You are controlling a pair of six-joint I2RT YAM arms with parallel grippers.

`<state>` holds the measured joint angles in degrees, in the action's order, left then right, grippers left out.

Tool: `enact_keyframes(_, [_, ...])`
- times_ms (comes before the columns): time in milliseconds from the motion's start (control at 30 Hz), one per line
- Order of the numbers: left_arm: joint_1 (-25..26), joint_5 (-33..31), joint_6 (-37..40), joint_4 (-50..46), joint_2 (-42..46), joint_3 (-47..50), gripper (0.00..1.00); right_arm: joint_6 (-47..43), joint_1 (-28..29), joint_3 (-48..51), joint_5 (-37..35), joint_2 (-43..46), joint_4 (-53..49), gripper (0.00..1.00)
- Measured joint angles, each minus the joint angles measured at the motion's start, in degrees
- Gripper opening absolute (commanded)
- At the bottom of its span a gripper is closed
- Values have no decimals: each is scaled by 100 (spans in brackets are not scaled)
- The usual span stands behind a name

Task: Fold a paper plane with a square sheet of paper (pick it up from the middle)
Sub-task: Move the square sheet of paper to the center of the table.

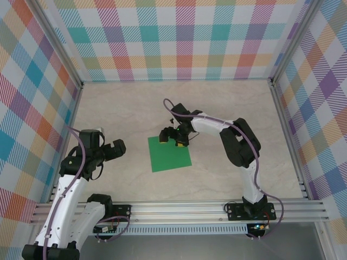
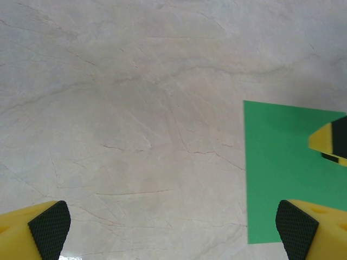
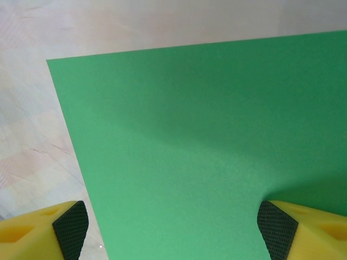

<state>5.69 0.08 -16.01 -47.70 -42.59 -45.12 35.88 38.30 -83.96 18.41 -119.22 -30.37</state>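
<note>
Green square paper sheet [image 1: 171, 157] on pale desk [image 1: 227, 108], right claw [image 1: 171, 138] spread over its far edge, left claw [image 1: 120, 148] spread aside

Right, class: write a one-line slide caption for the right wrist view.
Open right gripper poised over the flat, unfolded square sheet of paper on the pale table.
</note>
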Motion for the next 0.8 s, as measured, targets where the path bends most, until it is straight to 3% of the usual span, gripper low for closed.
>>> enact_keyframes(267, [0,380,68,9,-210,-2,100,-372,-557,688,-160,581,-240,87])
enact_keyframes(533, [0,610,85,57,-105,0,100,-354,-442,688,140,831,-225,87])
enact_keyframes(800, [0,1853,-417,651,-328,170,100,-212,-181,938,260,868,50,87])
